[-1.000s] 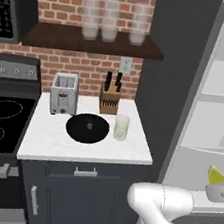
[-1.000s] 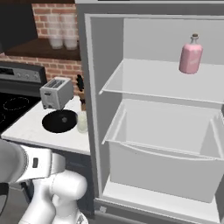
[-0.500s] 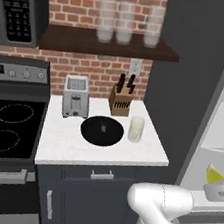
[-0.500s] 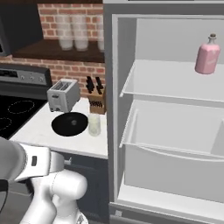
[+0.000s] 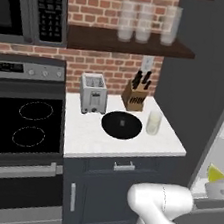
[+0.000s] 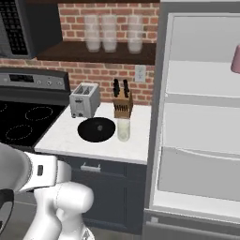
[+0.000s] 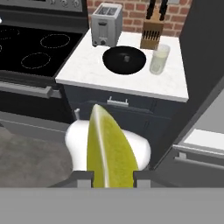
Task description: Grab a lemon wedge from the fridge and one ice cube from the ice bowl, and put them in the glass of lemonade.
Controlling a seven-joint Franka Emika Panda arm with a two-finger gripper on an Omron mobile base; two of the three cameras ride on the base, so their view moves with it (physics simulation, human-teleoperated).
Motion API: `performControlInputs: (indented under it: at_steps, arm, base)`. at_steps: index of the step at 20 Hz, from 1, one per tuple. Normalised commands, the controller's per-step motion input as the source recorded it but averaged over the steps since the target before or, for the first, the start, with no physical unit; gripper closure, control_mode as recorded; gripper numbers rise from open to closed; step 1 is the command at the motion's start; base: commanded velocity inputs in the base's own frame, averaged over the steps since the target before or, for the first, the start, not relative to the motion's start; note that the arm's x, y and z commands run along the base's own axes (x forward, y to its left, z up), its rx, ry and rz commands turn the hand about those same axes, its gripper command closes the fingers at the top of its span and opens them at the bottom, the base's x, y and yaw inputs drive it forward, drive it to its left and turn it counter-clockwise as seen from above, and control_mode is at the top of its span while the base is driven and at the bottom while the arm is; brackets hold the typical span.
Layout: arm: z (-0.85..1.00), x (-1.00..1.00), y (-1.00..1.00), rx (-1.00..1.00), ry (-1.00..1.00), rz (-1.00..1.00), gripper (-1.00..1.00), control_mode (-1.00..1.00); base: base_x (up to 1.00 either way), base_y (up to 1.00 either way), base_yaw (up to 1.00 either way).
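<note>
I've got the lemon wedge [image 7: 109,151] clamped between the gripper [image 7: 113,177] jaws, its lower end cut off by the frame. On the counter [image 5: 81,130], the glass of lemonade [image 5: 154,123] stands just beside the ice bowl [image 5: 122,124]. Microwave [image 5: 33,4] panel lettering is too blurred to read.

I see the wedge [image 7: 108,151] yellow-green, darker olive down one side. Counter [image 5: 86,133] is white, faintly speckled. On the counter: bowl [image 5: 122,124] flat black, glass [image 5: 154,123] pale creamy yellow, toaster [image 5: 93,94] silver-grey with dark slots, knife block [image 5: 133,98] tan wood with black handles. Wall behind the counter is red-brown brick [image 5: 115,66] with pale mortar. Shelf [image 5: 129,42] above the counter is dark brown, carrying three frosted clear glasses [image 5: 145,21]. Cabinet [image 5: 118,188] under the counter is dark blue-grey. Stove [image 5: 19,123] left of the counter is black with thin pale rings. Fridge [image 6: 201,140] right of the counter: dark grey shell, white inside, pink bottle [image 6: 235,63].
</note>
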Motion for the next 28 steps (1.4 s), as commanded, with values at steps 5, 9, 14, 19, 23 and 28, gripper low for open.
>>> performControlInputs:
  at_steps: [5, 9, 14, 19, 23, 28]
  arm:
    - [0.00, 0.00, 0.00, 0.00, 0.00, 0.00, 1.00, 1.00]
    - [0.00, 0.00, 0.00, 0.00, 0.00, 0.00, 1.00, 1.00]
    - [0.00, 0.00, 0.00, 0.00, 0.00, 0.00, 1.00, 1.00]
    - [0.00, 0.00, 0.00, 0.00, 0.00, 0.00, 1.00, 1.00]
    - [0.00, 0.50, -0.32, 0.07, 0.09, -0.11, 1.00, -1.00]
    - [0.00, 1.00, -0.63, 0.15, 0.25, -0.26, 1.00, -1.00]
  base:
    - [-0.01, 0.75, -0.02]
    - [0.83, 0.16, -0.12]
    - [1.00, -0.34, -0.20]
    - [1.00, -0.58, -0.16]
    - [0.50, -0.16, -0.06]
    - [0.00, 0.00, 0.00]
